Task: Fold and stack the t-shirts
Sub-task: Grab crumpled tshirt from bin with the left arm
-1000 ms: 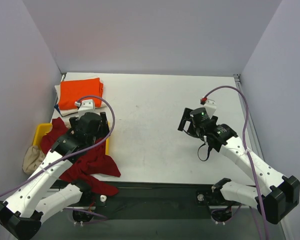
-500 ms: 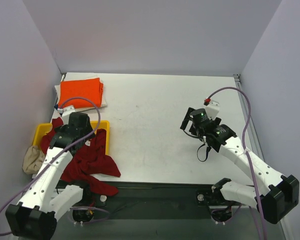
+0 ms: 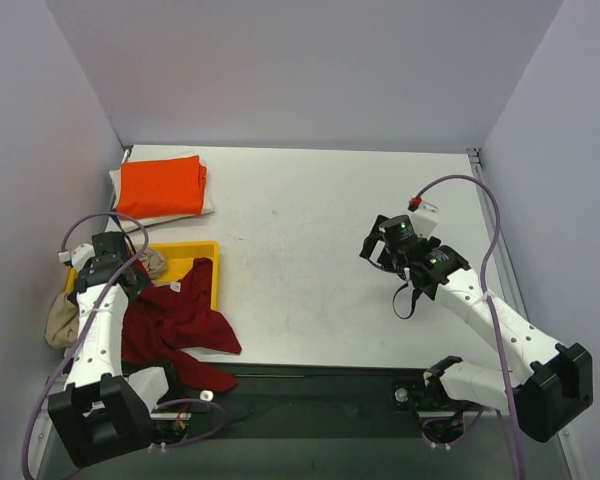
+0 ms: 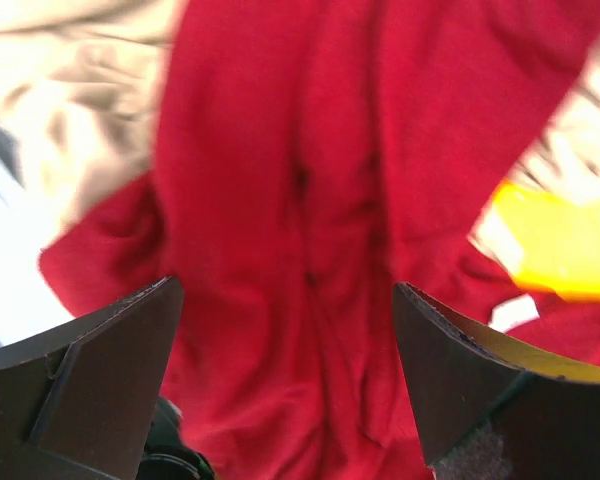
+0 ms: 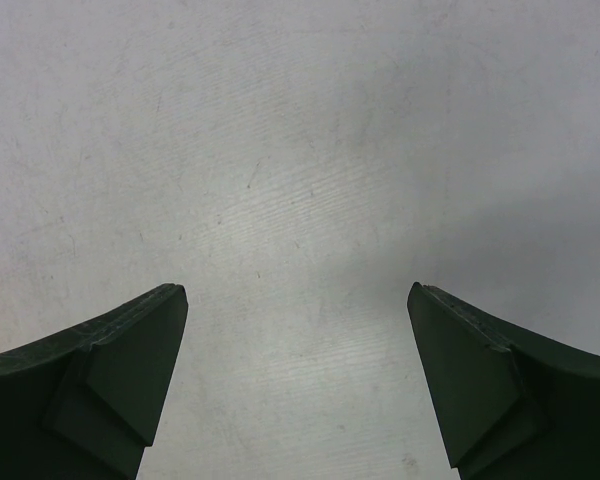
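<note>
Left claw [image 4: 285, 288]: released, its two dark, flat-faced fingers [image 4: 100, 370] spread wide with nothing clamped between them. In the left wrist view the gap is filled by the dark red t-shirt [image 4: 280, 180], a soft matte cloth lying in long vertical creases. Whether the fingertips touch the cloth cannot be told.

Right claw [image 5: 298, 290]: also released, fingers wide apart and empty, hanging over the bare tabletop [image 5: 300, 150]. The surface there is pale grey, hard and smooth, with fine scratches and small dark specks.

In the top view the dark red t-shirt [image 3: 180, 315] lies rumpled at lower left, partly in the yellow tray [image 3: 195, 255] and spilling over the tray's lower-right edge onto the tabletop [image 3: 300, 250]. A small white label [image 3: 175, 286] shows on it. The tray is a shallow rectangle of glossy yellow plastic with a raised rim.

A beige t-shirt [image 3: 62, 320] is bunched into a soft lump at the tray's left edge. In the left wrist view beige cloth [image 4: 70, 90] appears at upper left, beside the red cloth.

The bright orange t-shirt [image 3: 160, 185] sits at upper left of the top view, folded into a flat rectangle. It rests on a pale folded layer [image 3: 209, 198], with a blue edge [image 3: 113, 212] showing at the stack's lower left corner.

The right claw [image 3: 378, 245] stands right of centre, well apart from all the cloth.
</note>
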### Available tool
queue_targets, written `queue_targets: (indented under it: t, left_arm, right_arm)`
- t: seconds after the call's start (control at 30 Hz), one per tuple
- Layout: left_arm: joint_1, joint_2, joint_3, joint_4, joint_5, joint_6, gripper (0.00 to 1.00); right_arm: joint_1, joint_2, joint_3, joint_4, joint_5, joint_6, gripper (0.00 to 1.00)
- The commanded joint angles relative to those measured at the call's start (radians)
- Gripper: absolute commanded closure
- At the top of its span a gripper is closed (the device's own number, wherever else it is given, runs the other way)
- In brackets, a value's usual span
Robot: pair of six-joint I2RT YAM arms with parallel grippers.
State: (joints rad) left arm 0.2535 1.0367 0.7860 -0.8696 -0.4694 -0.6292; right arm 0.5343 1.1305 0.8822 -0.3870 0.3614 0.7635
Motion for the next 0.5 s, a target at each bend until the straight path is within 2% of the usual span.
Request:
queue_targets:
  t: [0.0, 0.1, 0.2, 0.3, 0.4, 0.47]
  left_arm:
    - [0.041, -0.035, 0.047, -0.019, -0.106, -0.030, 0.03]
    - [0.101, -0.050, 0.023, 0.003, -0.109, -0.032, 0.03]
    - [0.159, -0.047, -0.023, 0.058, -0.054, -0.012, 0.03]
    - [0.170, -0.015, -0.048, 0.099, -0.005, -0.004, 0.03]
    - [0.168, -0.010, -0.068, 0.162, 0.046, 0.020, 0.06]
    - [0.170, -0.009, -0.083, 0.188, 0.087, 0.026, 0.14]
  right_arm:
    - [-0.011, 0.006, 0.006, -0.012, -0.010, 0.022, 0.00]
    - [-0.014, 0.026, 0.020, -0.010, -0.039, 0.020, 0.00]
    - [-0.013, 0.061, 0.043, -0.007, -0.082, 0.014, 0.00]
    - [-0.013, 0.098, 0.076, -0.009, -0.105, 0.010, 0.00]
    - [-0.014, 0.124, 0.106, -0.009, -0.133, 0.005, 0.00]
    - [-0.013, 0.135, 0.115, -0.004, -0.144, 0.010, 0.01]
